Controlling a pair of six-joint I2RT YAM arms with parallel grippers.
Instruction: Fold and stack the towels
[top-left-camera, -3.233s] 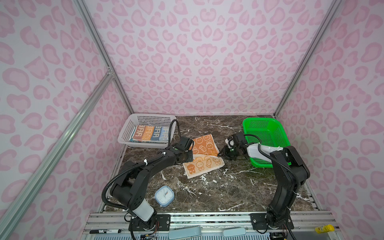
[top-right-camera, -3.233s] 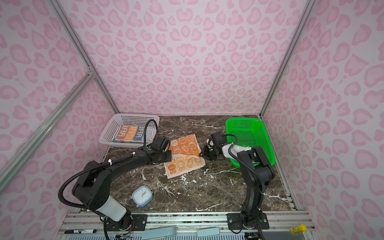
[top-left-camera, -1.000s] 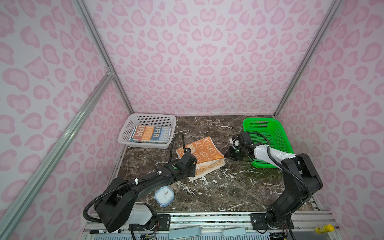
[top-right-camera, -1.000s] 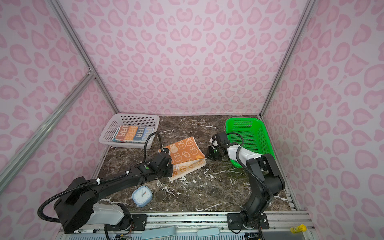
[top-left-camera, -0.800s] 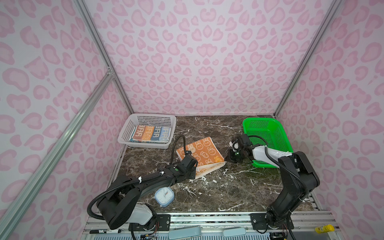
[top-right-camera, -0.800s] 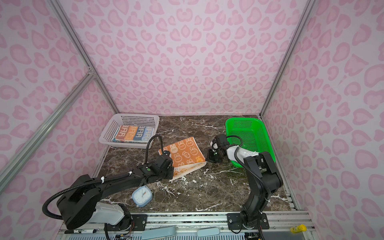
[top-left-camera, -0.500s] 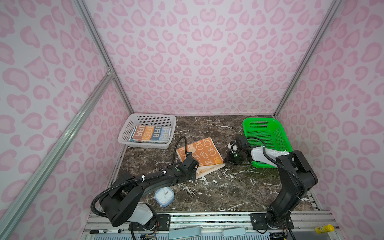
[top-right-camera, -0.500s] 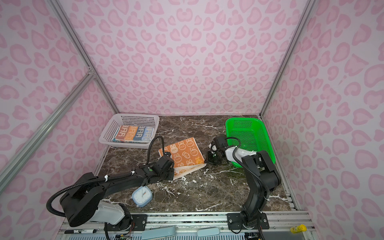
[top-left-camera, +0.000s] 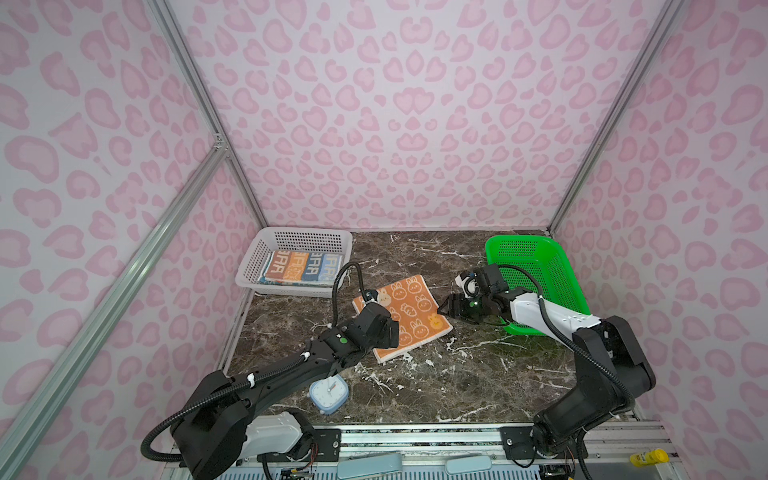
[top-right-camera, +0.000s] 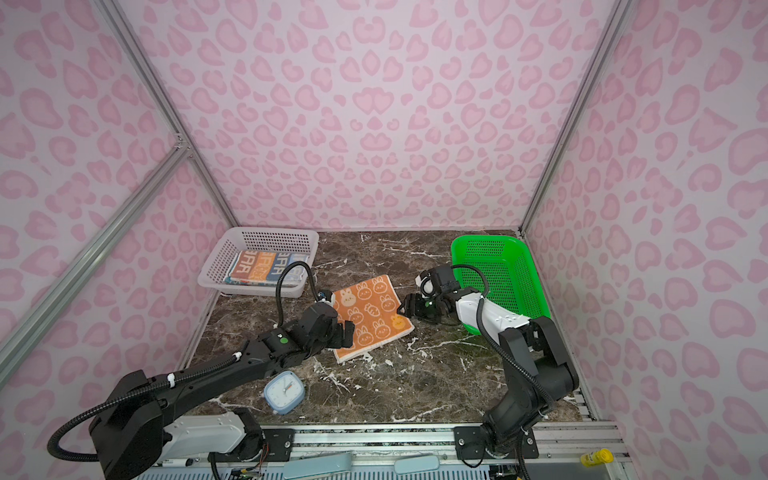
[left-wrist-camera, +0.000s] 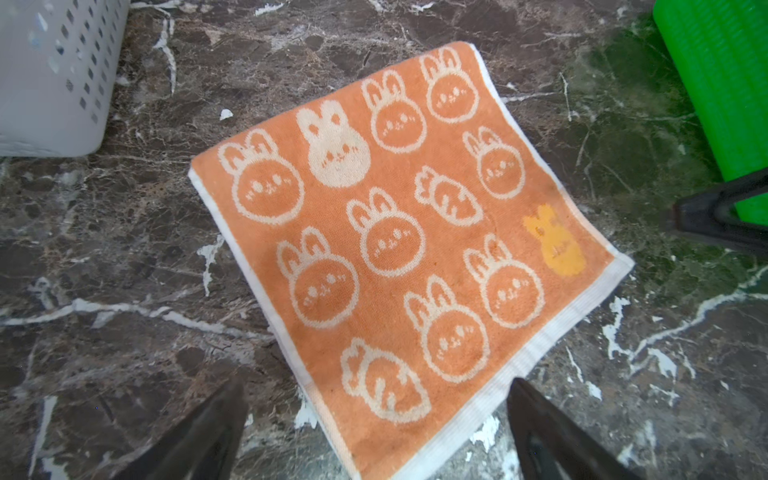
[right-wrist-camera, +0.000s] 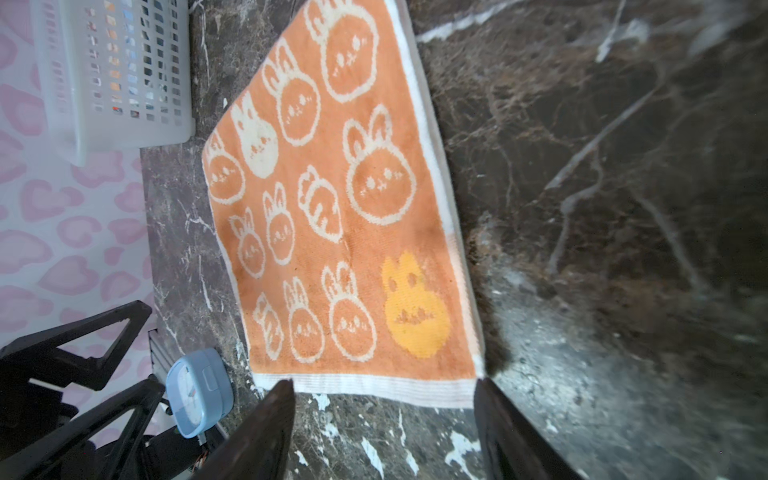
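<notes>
The orange bunny-print towel (top-left-camera: 415, 316) (top-right-camera: 374, 316) lies folded flat on the marble table, white hems showing along its near edges. My left gripper (top-left-camera: 395, 334) (left-wrist-camera: 376, 390) is open just above the towel's near left corner, with a finger on each side of that corner and nothing held. My right gripper (top-left-camera: 446, 309) (right-wrist-camera: 384, 386) is open just off the towel's right hem (right-wrist-camera: 374, 388), not touching it. A towel with blue, orange and cream blocks (top-left-camera: 303, 266) (top-right-camera: 266, 266) lies folded in the white basket (top-left-camera: 305, 232).
The white basket (top-right-camera: 270, 232) stands at the back left. A green basket (top-left-camera: 540, 249) (top-right-camera: 498, 249) stands at the back right, behind my right arm. A small blue clock (top-left-camera: 328, 395) (top-right-camera: 284, 392) lies near the front, under my left arm.
Both grippers have opened and let go of the orange towel. The towel has settled flat in its fold, and the left gripper has drawn back slightly.
</notes>
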